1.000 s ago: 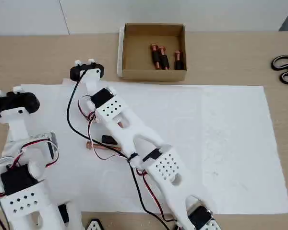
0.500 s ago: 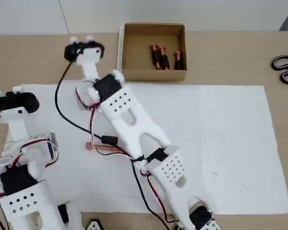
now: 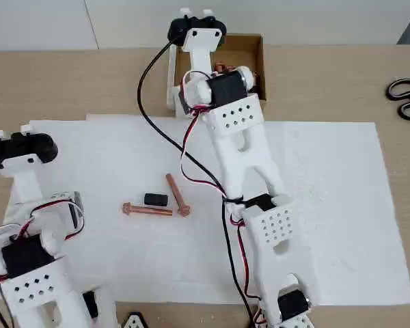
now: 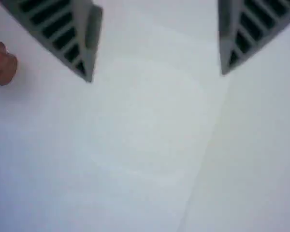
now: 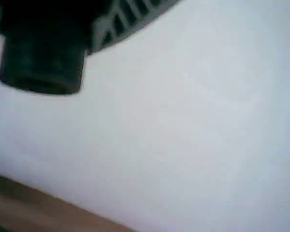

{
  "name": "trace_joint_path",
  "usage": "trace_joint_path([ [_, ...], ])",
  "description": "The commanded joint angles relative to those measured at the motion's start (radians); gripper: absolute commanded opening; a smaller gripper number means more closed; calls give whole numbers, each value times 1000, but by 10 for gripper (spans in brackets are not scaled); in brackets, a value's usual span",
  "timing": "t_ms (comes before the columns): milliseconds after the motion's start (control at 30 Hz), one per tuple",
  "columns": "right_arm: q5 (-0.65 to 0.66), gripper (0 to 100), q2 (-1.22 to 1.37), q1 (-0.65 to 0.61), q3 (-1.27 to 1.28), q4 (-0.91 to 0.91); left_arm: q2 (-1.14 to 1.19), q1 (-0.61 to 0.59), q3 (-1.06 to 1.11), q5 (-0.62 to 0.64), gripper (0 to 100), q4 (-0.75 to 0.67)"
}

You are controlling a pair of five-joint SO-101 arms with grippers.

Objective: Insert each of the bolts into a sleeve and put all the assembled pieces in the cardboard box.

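We see the right pincer [image 3: 195, 20] at the top of the frame, in front of the cardboard box [image 3: 253, 37], clamped on a black sleeve [image 5: 41, 63]. The left pincer [image 4: 157, 70] is wide apart above the white paper [image 3: 328, 191]. A flat bolt [image 3: 147, 210], a slanted bolt [image 3: 178, 195] and a loose sleeve [image 3: 155, 199] lie centre-left.

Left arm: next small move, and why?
Probably shift the left gripper toward the bolt head at the edge of its wrist view, so that the bolt comes between the jaws. They stand open with nothing between them over the white paper, and two bolts and one sleeve lie there unassembled.
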Motion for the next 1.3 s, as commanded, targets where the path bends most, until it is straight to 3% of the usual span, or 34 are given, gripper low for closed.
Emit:
trace_joint_path([
  [0,201,2,-84,15,-34,21,3,-3,1,-6,166,5],
  [133,199,3,-189,16,48,22,3,-3,1,-6,166,3],
  [367,198,4,-567,33,522,13,3,-3,1,-6,166,3],
  [500,196,4,-647,36,753,12,3,2,1,-6,166,0],
  [633,201,4,-610,45,882,2,3,2,1,-6,166,0],
  [1167,201,6,-272,48,885,-99,3,2,2,-6,166,0],
  [1267,201,65,-242,47,885,-102,3,2,2,-6,166,0],
])
